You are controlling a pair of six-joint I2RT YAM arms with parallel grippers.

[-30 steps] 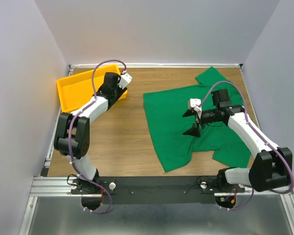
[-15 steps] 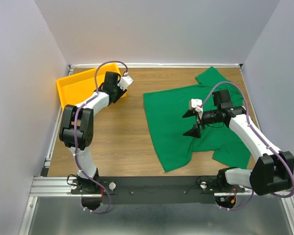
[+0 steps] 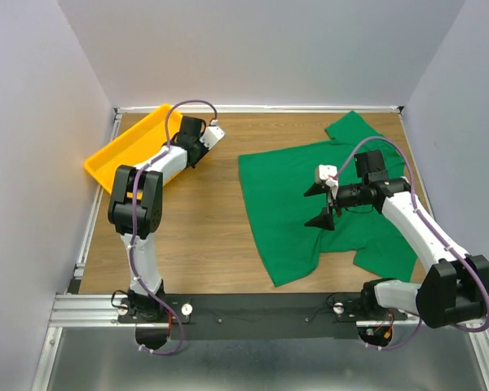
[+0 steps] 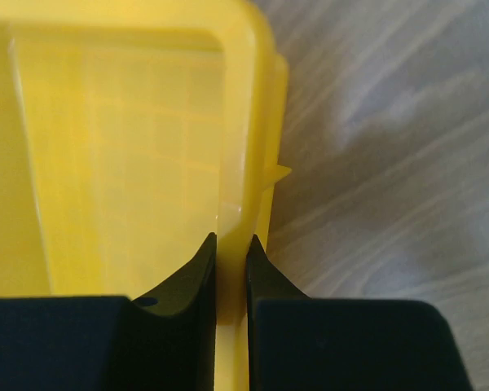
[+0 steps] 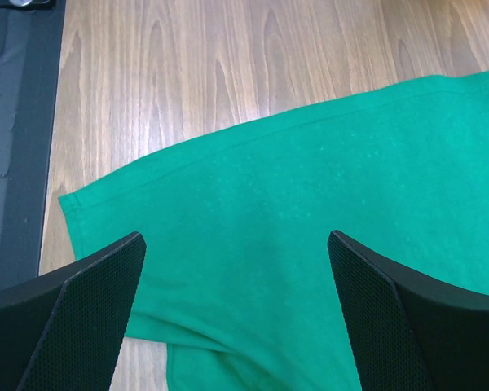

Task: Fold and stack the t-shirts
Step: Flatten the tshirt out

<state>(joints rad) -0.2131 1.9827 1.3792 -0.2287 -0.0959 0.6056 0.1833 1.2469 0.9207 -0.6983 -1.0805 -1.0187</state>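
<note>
**A:** Left side, what changed?

**B:** My left gripper (image 3: 187, 147) has closed down. A second ago it stood well open at the yellow plastic tray (image 3: 118, 151). Now the fingers (image 4: 179, 285) are narrow and pinch the tray's rim at its right end. In the wrist view the rim wall sits between both of them, gripper (image 4: 231, 244) clamped on it.

**A:** Did the tray move?

**B:** Yes. It lay flat in the far left corner of the wooden table (image 3: 204, 236). Now it's turned, with the gripped end angled toward the back, and it looks about as wide from above. My left elbow has also swung in closer to the tray.

**A:** Right arm?

**B:** No change over the last second. My right gripper (image 3: 316, 204) hangs over the shirt with its jaws wide apart, gripping nothing. The wrist view shows cloth and bare table under the gripper (image 5: 235, 238).

**A:** And the shirt?

**B:** The plain green short-sleeved cloth t-shirt (image 3: 281, 191) is where it was. It lies spread out and unfolded on the right half of the table, one sleeve toward the far right corner, well apart from the tray. Its hem edge (image 5: 228, 138) lies flat on the wood.
</note>
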